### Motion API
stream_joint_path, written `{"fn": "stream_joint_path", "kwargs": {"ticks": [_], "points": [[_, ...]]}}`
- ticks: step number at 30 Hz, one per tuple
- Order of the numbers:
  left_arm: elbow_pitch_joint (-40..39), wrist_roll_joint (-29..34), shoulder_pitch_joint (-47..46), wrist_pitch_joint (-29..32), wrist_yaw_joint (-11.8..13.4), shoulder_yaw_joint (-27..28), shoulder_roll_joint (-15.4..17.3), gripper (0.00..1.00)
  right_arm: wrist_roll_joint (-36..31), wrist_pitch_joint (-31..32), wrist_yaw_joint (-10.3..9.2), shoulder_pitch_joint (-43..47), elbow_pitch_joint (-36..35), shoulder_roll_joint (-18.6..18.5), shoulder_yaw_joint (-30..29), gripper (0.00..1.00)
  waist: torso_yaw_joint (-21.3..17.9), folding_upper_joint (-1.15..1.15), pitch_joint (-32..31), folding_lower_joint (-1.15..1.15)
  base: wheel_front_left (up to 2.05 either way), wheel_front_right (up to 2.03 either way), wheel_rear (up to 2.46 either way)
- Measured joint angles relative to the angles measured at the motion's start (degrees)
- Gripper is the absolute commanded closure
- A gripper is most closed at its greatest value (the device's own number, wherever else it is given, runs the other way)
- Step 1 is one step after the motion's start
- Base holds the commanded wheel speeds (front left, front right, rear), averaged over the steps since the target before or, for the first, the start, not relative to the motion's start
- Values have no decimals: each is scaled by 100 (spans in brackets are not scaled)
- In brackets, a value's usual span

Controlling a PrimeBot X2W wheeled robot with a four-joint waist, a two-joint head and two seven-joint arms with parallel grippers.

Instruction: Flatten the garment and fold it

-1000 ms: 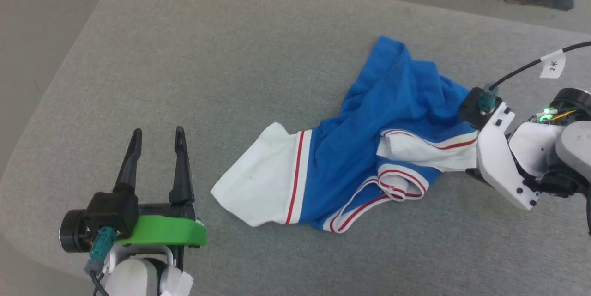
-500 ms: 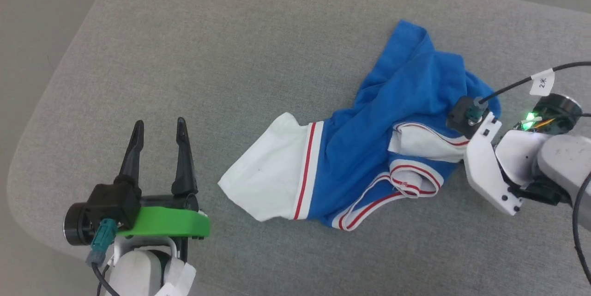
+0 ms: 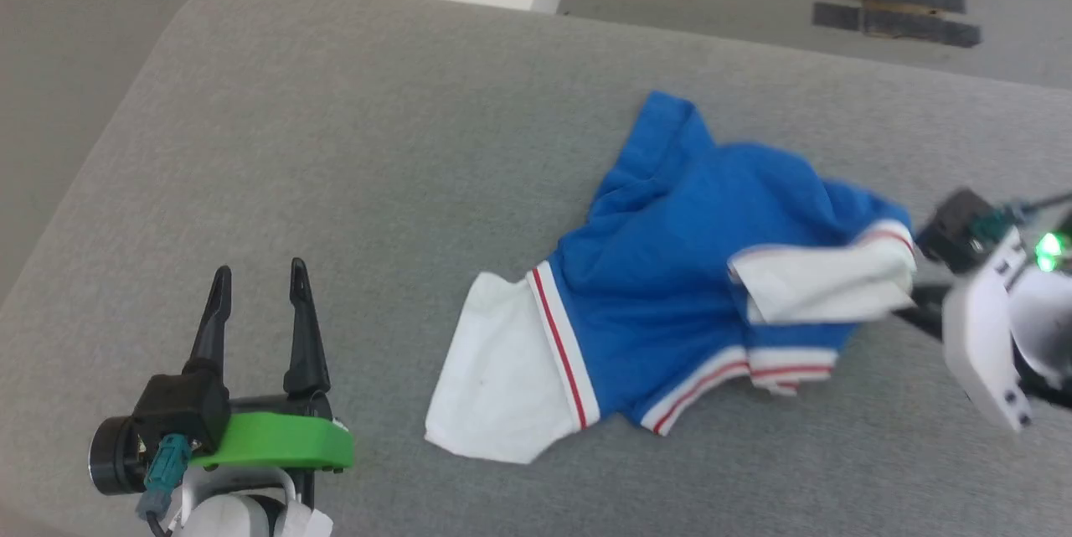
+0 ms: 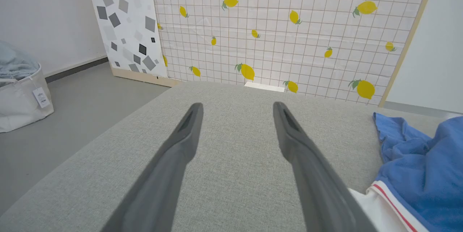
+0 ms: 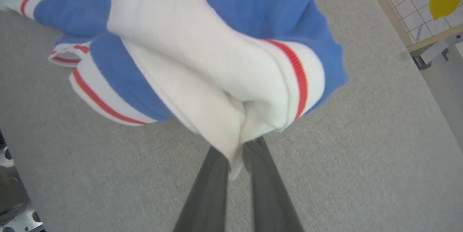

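Pinching the bunched white sleeve point(image 5: 202, 62) of the royal-blue short-sleeved jersey shirt point(image 3: 670, 269), the right gripper point(image 5: 237, 152) is clamping its two long dark fingers point(image 5: 209, 188) tight on the cloth just beside the red-striped cuff. Judging by the task, it is gripping there so that a pull outward will spread the crumpled body flat.

The shirt is lying rumpled on the grey fabric-covered table point(image 3: 335, 143), toward the robot's right side. The held sleeve seems to be lifting off the surface and is doubling over the blue body. The other white sleeve point(image 3: 494, 369) is lying flat and pointing toward the left gripper point(image 3: 260, 269). That gripper is hovering well apart from the cloth, its fingers point(image 4: 173, 159) spread wide with nothing between them. It is probably standing there to take the free sleeve as the opposing hold.

Counting up: one shirt, two white sleeves, two grippers with two fingers each, one of them gripping and one idling.
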Motion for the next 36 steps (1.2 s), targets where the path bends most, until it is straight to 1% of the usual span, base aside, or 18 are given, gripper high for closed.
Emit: {"fn": "stream_joint_path", "kwargs": {"ticks": [2,7,12,15,16,17,18,20,22,24,27,30,33,36], "points": [[-1,1,23,0,-30,12,0,0,127,-107,-1,328,-20,-162,-70,100,-95,0,-76,0,0,0,0],[-3,18,73,0,-62,30,0,0,413,-380,-1,1164,209,-324,-263,100,-267,0,-195,0,0,0,0],[2,19,77,0,-79,-11,0,0,631,-495,0,2060,845,-274,-347,100,-324,0,-239,0,0,0,0],[15,21,112,0,-78,-55,-1,0,643,-675,-1,2287,1125,-115,-475,100,-336,0,-278,0,0,0,0],[24,31,135,0,-78,-58,-1,0,634,-775,-1,2336,1187,-58,-545,97,-342,0,-300,0,0,0,0],[30,44,162,0,-77,-56,-1,0,620,-871,-1,2373,1229,-2,-608,42,-348,0,-320,0,0,0,0],[42,74,201,0,-77,-54,-1,0,584,-984,-1,2410,1255,54,-681,0,-360,0,-350,0,0,0,0],[60,131,264,0,-77,-52,-1,0,481,-1112,-1,2446,1223,133,-808,0,-383,0,-408,0,0,0,0],[67,174,324,0,-80,-52,-1,0,236,-1236,-1,2450,1071,125,-983,0,-411,0,-485,0,0,0,0],[65,226,344,0,-86,-32,-1,0,80,-1311,-1,2449,854,45,-1206,0,-436,0,-557,0,0,0,0],[45,286,386,0,-123,5,-1,0,-242,-1244,-1,2449,394,-135,-1558,0,-480,0,-656,0,0,0,0],[-3,316,430,0,-133,-9,-1,0,-608,-1015,-1,2453,-69,-296,-1992,0,-517,0,-728,0,0,0,0],[-26,321,430,0,-133,-33,-1,0,-915,-676,-1,2507,-513,-347,-2346,0,-515,0,-738,0,0,0,0],[-35,320,430,0,-132,-58,-1,0,-1074,-154,-1,2689,-988,-331,-2474,0,-481,0,-711,0,0,0,0]]}}
